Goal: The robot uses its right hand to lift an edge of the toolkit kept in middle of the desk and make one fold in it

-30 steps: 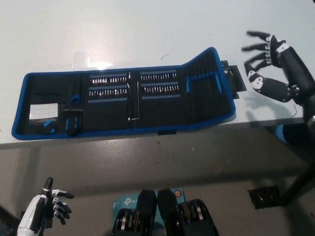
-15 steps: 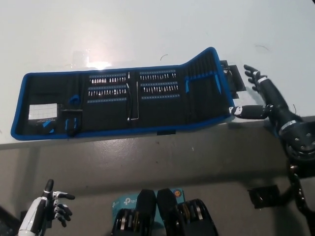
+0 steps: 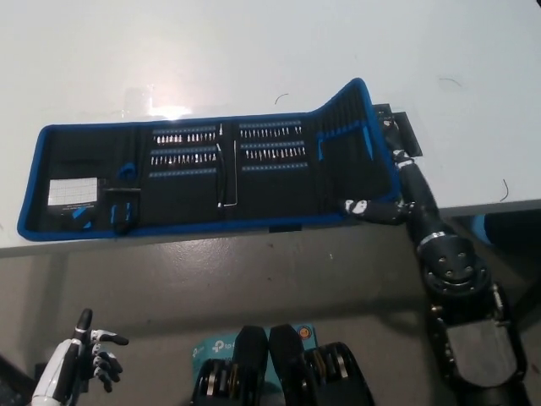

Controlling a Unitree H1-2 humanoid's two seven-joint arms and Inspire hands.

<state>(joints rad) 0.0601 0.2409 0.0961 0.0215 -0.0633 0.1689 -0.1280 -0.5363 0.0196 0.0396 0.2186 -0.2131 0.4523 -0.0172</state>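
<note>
The black-and-blue toolkit (image 3: 211,173) lies unrolled along the front edge of the white worktop (image 3: 254,51), its right end raised off the surface. The black right hand (image 3: 397,190) is at this right edge; its fingers (image 3: 363,207) reach under the flap, but I cannot tell whether they pinch it. The white left hand (image 3: 80,359) rests low at the lower left, fingers loosely apart.

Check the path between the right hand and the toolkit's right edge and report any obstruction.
Nothing visible is in the way. The right hand is already at the right edge of the toolkit, which lies open on the desk; that end flap is raised. The left hand rests low, off the desk.
</note>
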